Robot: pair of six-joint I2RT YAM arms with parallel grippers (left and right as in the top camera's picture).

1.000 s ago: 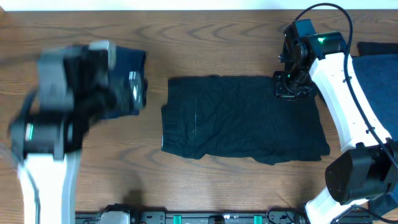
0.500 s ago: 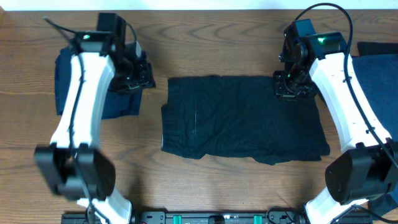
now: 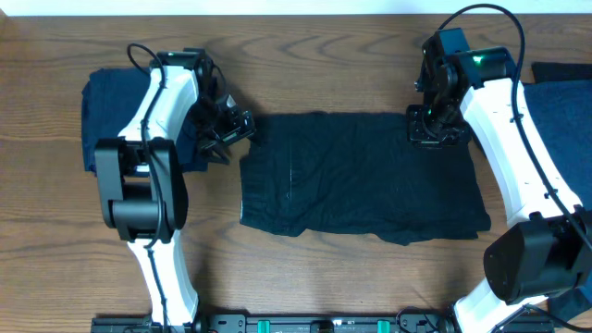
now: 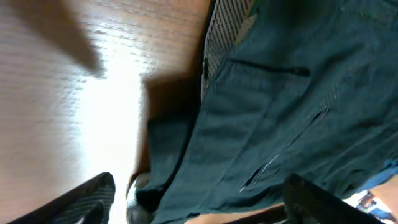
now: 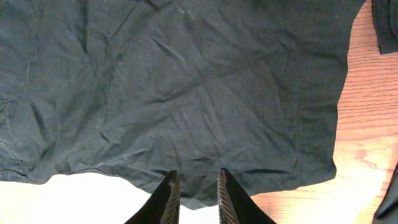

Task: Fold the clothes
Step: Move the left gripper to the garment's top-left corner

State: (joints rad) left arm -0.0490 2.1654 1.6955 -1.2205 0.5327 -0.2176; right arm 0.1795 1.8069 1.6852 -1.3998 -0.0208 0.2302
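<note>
1. The black garment (image 3: 361, 171) lay spread flat in the middle of the counter (image 3: 324, 55). A folded navy garment (image 3: 97, 116) sat at upper left, and a navy cloth (image 3: 560, 102) lay at the right edge.
2. The right pincer (image 3: 430, 134) stood at the black garment's upper right corner. Its fingers were nearly together with nothing between them, hovering above the hem. Its hold, once taken, needed to stay firm and low until the other side was ready.
3. The left pincer (image 3: 231, 134) was released, its fingers (image 4: 93, 196) wide apart just beside the upper left corner. The hem ran between them unclamped.
4. The step in hand looked to be taking that corner. The best approach was to drop onto the very edge, slide one finger under the hem, then clench.
5. Both corners then wanted lifting together at equal height, with the cloth taut, and carrying toward the lower edge.
6. The left arm crossed the folded navy garment, so any swing risked dragging it.
</note>
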